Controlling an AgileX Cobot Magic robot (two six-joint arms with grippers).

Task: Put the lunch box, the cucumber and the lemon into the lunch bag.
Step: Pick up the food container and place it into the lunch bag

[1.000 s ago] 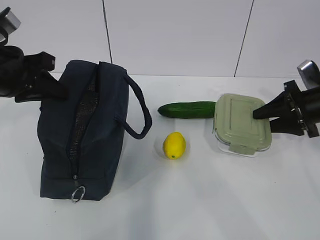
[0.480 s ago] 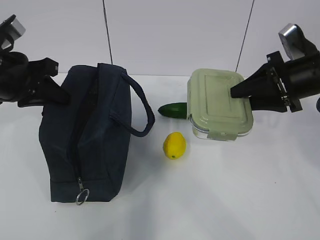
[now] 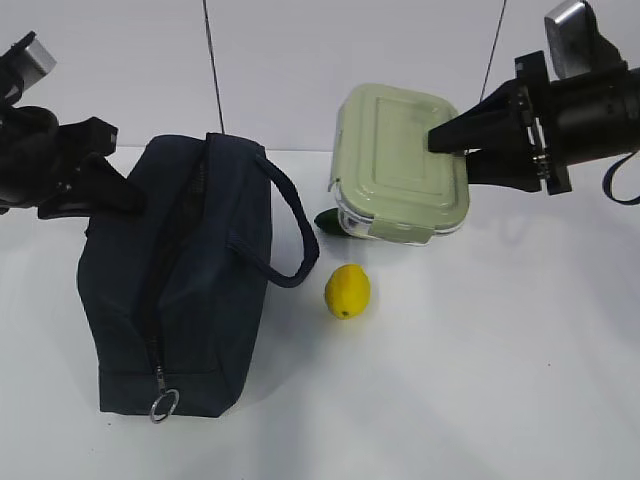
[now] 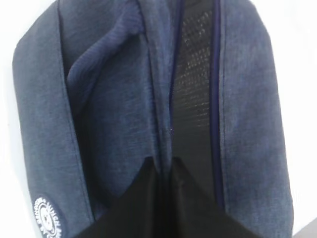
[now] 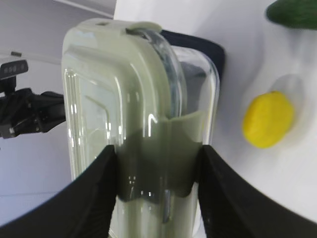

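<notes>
Right pincer (image 3: 440,140) is clamped on the lunch box (image 3: 400,160), a flat clear glass container with rounded corners and a pale sage-green snap-on lid. Box is off the white tabletop (image 3: 480,360), held in the air and tilted so the lid faces the exterior camera. Right wrist view: black fingers (image 5: 101,188) sit either side of the box at one short end, touching glass and lid tab. Can't tell if anything is inside the box; the glass looks clear but mostly reflects.

Left pincer (image 3: 110,190) is closed on the far end of the lunch bag (image 3: 180,280), a large boxy dark navy fabric bag with two loop handles. Left wrist view: its black tips are pinched together on a fold of fabric beside the zip opening. Bag stands on the tabletop at left, metal ring pull (image 3: 163,405) hanging at the near end. Zip is parted into a narrow dark slot along the top; black mesh visible inside, contents not discernible.

Small bright yellow oval lemon (image 3: 347,291) sits on the tabletop between bag and box, near the bag's handle loop, touching nothing. Long dark green cucumber (image 3: 328,220) lies behind the lemon, mostly hidden by the raised box; only one rounded end shows. Neither is in the bag.
</notes>
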